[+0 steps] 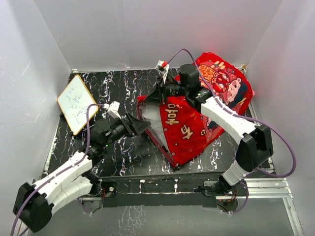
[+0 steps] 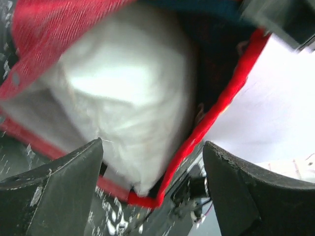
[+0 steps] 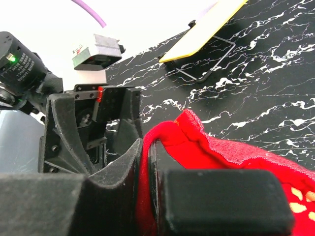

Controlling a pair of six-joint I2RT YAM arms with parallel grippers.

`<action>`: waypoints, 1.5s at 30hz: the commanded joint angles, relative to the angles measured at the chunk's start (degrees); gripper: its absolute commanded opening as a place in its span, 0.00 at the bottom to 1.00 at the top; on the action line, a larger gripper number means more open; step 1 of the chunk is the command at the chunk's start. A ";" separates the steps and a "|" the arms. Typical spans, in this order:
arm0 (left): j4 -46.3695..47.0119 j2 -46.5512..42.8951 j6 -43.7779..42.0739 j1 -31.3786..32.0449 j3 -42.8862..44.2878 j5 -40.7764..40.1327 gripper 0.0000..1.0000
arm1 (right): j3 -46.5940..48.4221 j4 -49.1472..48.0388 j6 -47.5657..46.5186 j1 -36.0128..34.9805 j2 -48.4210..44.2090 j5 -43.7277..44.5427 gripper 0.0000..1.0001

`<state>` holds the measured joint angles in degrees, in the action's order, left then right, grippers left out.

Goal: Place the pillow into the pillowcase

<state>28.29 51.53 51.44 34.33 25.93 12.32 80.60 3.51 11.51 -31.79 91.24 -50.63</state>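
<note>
Right tool [image 3: 146,164] is pinched tight on the upper hem of the pillowcase [image 1: 192,128] — red cloth is seen squeezed between the two fingers, and the mouth is lifted off the worktop [image 1: 123,152]. Left tool [image 2: 152,147] is spread wide with nothing gripped, aimed straight at the open mouth. Inside the pillowcase the pillow [image 2: 123,88] is seen: its white end fills most of the opening, one corner pointing down toward the lower hem. Whether the left fingers touch it cannot be told. The pillowcase lies across the right half of the worktop, printed side up, its far end raised near the right wall. A small white board [image 1: 76,103] with a yellowish frame is propped at a tilt at the left rear — well apart from both tools.
</note>
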 commanded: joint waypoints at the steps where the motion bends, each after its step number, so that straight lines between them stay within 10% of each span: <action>1: -38.13 -9.02 -6.88 -0.13 6.00 0.89 0.80 | 2.65 -4.55 -2.21 0.00 -1.33 -2.22 0.08; 7: -59.84 -17.60 -10.52 -0.39 18.28 -9.44 0.79 | -1.22 -2.51 -10.61 -2.96 -1.94 -14.35 0.24; 16: -64.16 -14.63 -13.58 -0.40 27.74 -15.76 0.81 | 5.74 21.90 -34.17 -6.64 -2.97 -16.39 1.00; 25: -47.16 -4.39 -17.21 -0.36 28.67 -8.54 0.97 | -6.05 22.73 -39.91 4.16 -16.95 -1.63 0.99; 30: -37.86 12.78 -19.53 -1.93 35.11 -1.15 0.96 | -17.11 20.96 -39.64 1.25 -15.08 6.53 0.62; 34: -33.40 25.81 -18.73 -3.76 37.55 4.77 0.78 | -23.53 24.53 -46.24 -4.36 -11.61 13.92 0.31; 39: -31.45 32.24 -18.55 -6.33 26.66 4.97 0.37 | -22.79 34.94 -53.28 -4.23 -9.96 12.15 0.21; 45: -25.24 22.82 -15.07 -16.22 8.55 0.75 0.38 | -22.54 43.00 -61.92 -1.28 -20.20 0.45 0.25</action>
<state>1.91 82.61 35.03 22.87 40.38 15.64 56.34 38.65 -42.24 -35.40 78.81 -43.03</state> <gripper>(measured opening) 0.354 0.224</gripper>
